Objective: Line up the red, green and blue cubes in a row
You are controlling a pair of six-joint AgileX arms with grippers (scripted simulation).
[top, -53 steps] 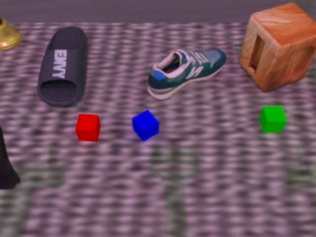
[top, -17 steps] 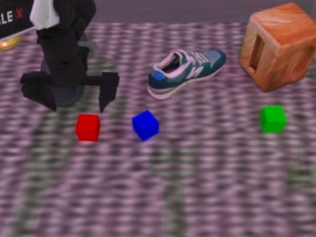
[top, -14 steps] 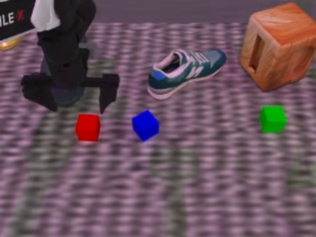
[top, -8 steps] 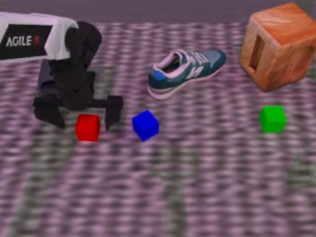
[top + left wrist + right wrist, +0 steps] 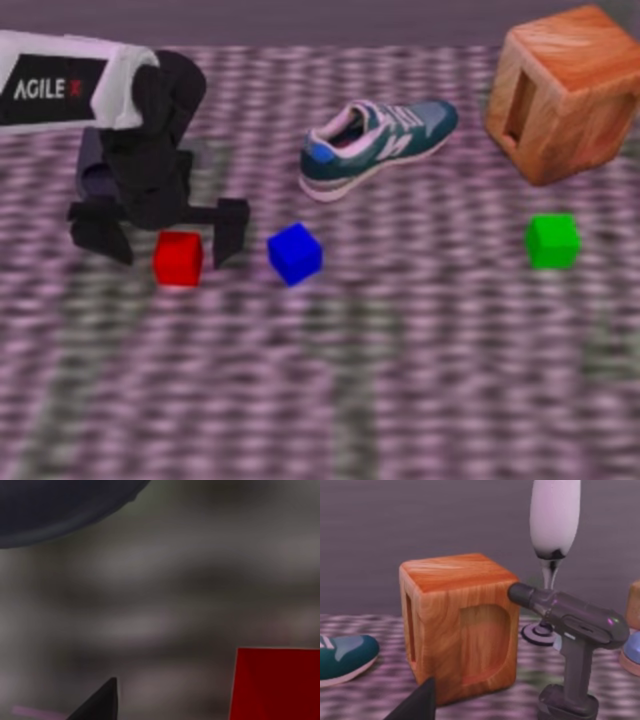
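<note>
A: Left gripper is low at the table's left, fingers spread wide, one to each side of the red cube. Not clamped on it; gaps show both sides.

B: The other cubes?

A: Blue cube just right of the red one, turned a bit off square. Green cube well apart to the right, near the wooden cube. Right arm is out of the top view; its fingers, can't tell.

B: Risks?

A: The right-hand finger stands between red and blue. If it drifts sideways while closing, it may nudge the blue one. The gripper also looks set slightly behind the red cube, so a close from here might catch only its far edge and spin it. The slipper lies under the arm; a low wrist could drag it.
</note>
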